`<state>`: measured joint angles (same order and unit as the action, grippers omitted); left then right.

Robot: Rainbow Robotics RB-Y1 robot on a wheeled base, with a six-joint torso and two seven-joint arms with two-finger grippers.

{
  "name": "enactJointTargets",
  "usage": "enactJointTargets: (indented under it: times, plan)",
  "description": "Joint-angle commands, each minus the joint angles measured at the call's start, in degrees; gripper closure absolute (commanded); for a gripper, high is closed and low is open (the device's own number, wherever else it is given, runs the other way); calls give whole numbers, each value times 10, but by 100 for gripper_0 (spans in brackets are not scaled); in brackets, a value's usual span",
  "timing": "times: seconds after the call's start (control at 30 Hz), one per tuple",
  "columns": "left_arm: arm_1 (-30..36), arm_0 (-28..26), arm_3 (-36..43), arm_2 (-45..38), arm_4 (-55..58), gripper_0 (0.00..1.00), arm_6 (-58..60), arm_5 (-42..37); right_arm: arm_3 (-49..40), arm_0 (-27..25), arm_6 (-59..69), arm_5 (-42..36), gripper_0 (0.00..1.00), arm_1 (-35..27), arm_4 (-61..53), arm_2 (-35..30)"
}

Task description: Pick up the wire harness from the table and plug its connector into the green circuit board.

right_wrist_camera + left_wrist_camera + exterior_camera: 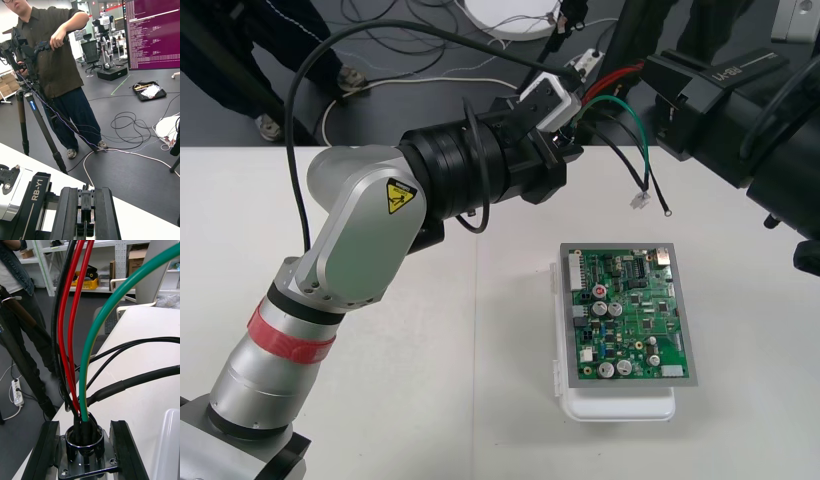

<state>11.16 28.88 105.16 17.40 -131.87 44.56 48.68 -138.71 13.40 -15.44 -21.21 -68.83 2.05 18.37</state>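
My left gripper (572,125) is held above the table's far edge, shut on the harness's round metal socket (84,444), with a finger (45,453) against each side of the flange. Red wires (69,326), a green wire (108,315) and black wires rise out of the socket. The red wires (612,78) run across to my right gripper (658,92), whose fingers (107,215) are shut on a small black ridged plug (87,210). The green wire (638,135) droops toward the table and ends in a small white tip (640,200). The green circuit board (630,315) lies on its white base (620,405) below both grippers.
A thin black lead with a ring end (667,210) hangs just above the table beside the white tip. My left arm's silver links (355,240) cross the table's left half. The table's far edge (240,148) borders dark floor strewn with cables.
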Motion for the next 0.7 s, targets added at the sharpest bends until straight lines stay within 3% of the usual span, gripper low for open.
enactJointTargets:
  times: [0.03, 0.1, 0.13, 0.17, 0.2, 0.7]
  plan:
    - [-18, 24, 8, -13, 3, 100, 39, -37, -17, -3, -24, 0, 100, 6, -4, -19]
    - [-18, 25, 7, -13, 6, 99, 39, -37, -16, -3, -24, 1, 100, 6, -5, -19]
    - [-18, 25, 7, -12, 6, 87, 39, -37, -16, -3, -23, 1, 100, 5, -5, -19]
    - [-18, 25, 7, -13, 7, 24, 40, -37, -16, -3, -24, 2, 100, 6, -4, -19]
    - [-18, 24, 8, -13, 9, 0, 40, -37, -16, -3, -23, 3, 100, 6, -4, -19]
    - [-18, 24, 8, -13, 14, 0, 43, -45, -15, -3, -23, 5, 100, 6, -3, -19]
